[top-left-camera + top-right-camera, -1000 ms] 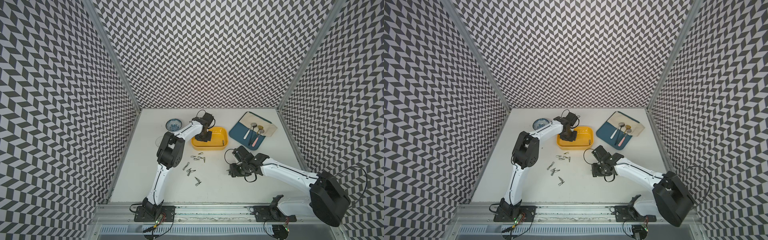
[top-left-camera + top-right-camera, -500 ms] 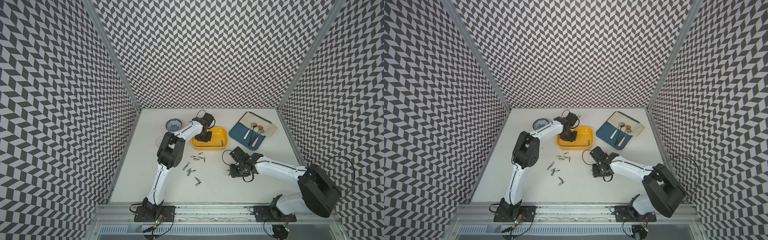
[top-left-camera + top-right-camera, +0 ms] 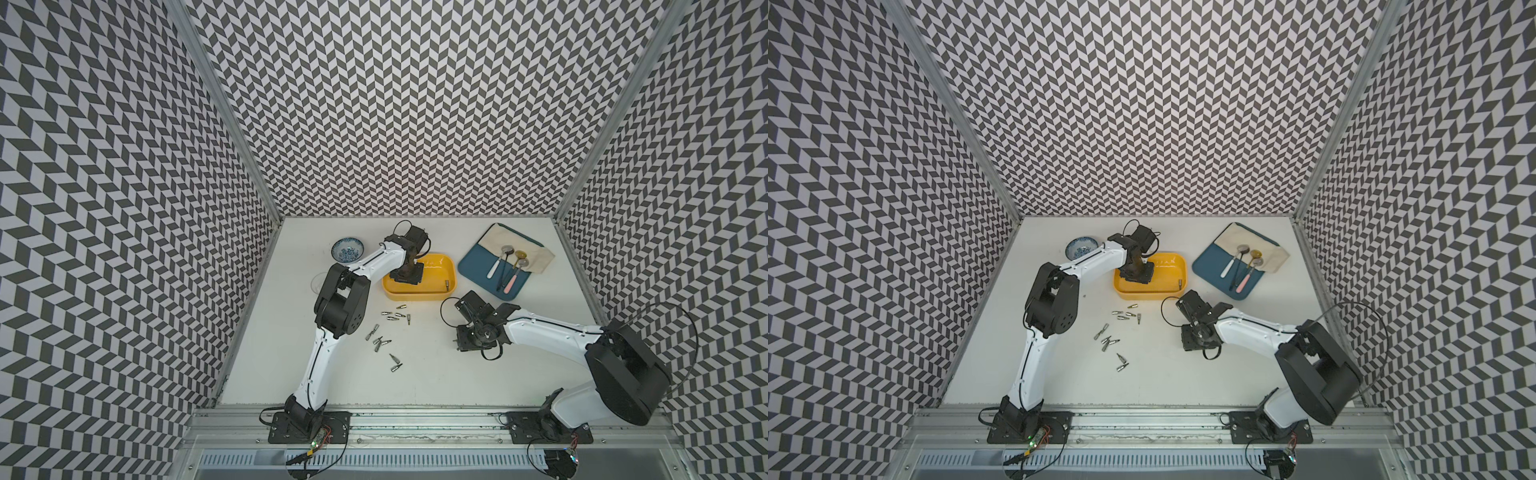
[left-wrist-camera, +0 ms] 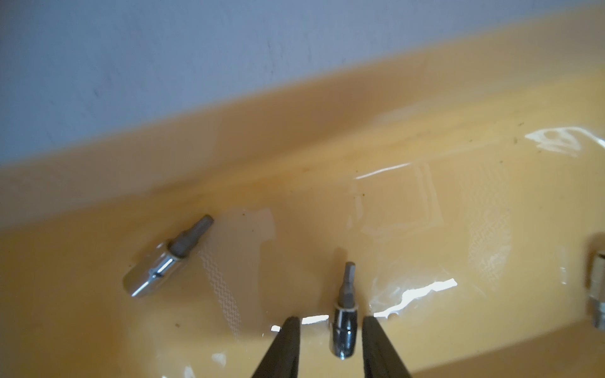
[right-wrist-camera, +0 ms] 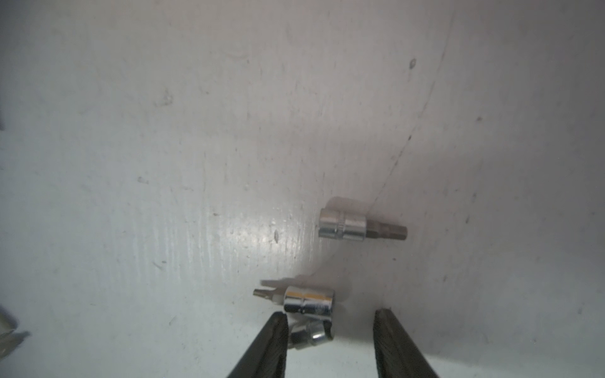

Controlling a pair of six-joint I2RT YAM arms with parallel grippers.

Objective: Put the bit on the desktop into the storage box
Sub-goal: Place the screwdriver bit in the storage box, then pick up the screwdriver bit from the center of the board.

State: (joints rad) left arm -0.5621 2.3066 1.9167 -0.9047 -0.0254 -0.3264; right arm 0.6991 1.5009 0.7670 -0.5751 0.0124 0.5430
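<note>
The walls [image 3: 415, 104] all around have a black-and-white zigzag pattern, and the desktop [image 3: 286, 374] is flat and off-white. The yellow storage box [image 3: 415, 296] sits toward the back of the desktop, between a small blue bowl [image 3: 348, 250] and a blue-and-cream tray [image 3: 478, 266] with spoons [image 3: 504, 249] on it. The left pincer [image 4: 330, 320] points down into the storage box. Its two fingers [image 4: 284, 347] are a little way apart and it holds nothing. A shiny bit [image 4: 343, 322] lies flat on the yellow floor in the gap between them, closer to one finger; I cannot tell if it touches that finger. A second bit [image 4: 167, 261] lies off to one side in the box. The right pincer [image 5: 330, 312] is low over the desktop, in front of the box. It is open wider and grips nothing. A near bit [image 5: 311, 337] lies between its fingers, right beside one of them. A front bit [image 5: 307, 302] lies just past the tips, and a far bit [image 5: 360, 227] lies farther on. In both top views, loose bits [image 3: 392, 318] [image 3: 1122, 317] lie on the desktop between the two arms.
</note>
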